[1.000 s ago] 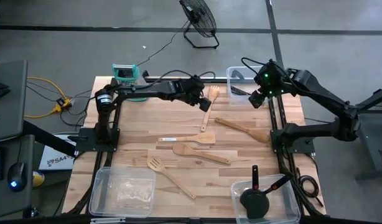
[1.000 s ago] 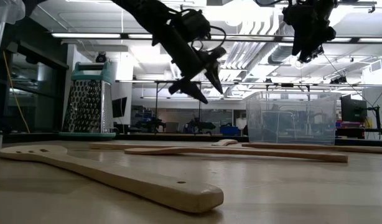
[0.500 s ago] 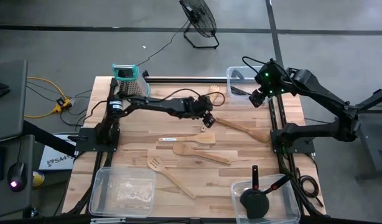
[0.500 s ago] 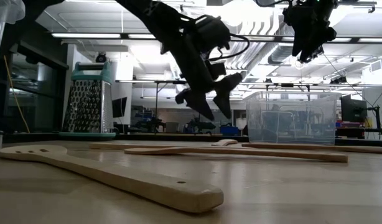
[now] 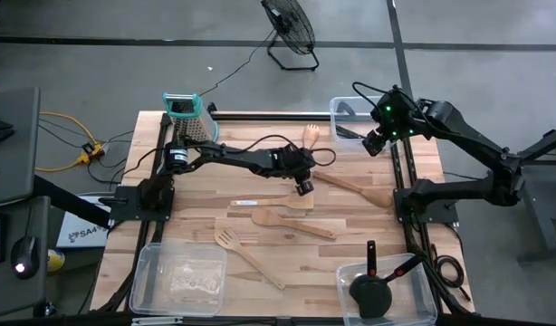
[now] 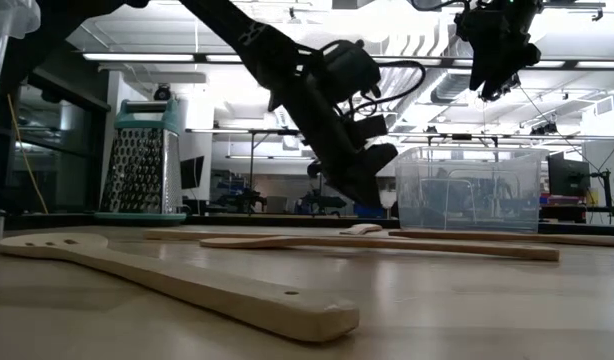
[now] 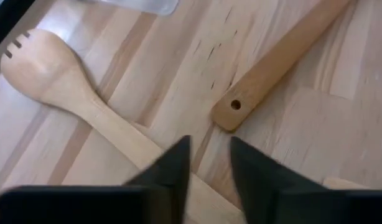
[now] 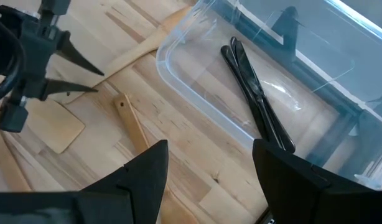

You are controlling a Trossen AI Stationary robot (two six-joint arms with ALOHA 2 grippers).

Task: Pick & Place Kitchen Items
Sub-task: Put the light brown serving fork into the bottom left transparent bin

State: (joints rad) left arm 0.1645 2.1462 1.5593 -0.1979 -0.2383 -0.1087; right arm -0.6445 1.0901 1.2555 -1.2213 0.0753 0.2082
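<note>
A wooden table (image 5: 160, 195) holds five wooden utensils loose. The left gripper (image 7: 206, 165) hangs low over a fork-tipped spoon (image 7: 48, 71), fingers slightly parted, grasping nothing. The right gripper (image 8: 206, 168) waits open above a far bin (image 8: 197, 46) holding two black tools (image 8: 256, 109) (a near bin (image 5: 423, 276) holds black pans); most sorting remains

box grater (image 5: 185, 116), teal top, upright at a far corner of the wooden worktop (image 5: 206, 186) | clear bins at three corners (image 5: 180, 277) (image 5: 349, 118) (image 5: 423, 288) | black fan (image 5: 290, 33) on floor beyond
</note>
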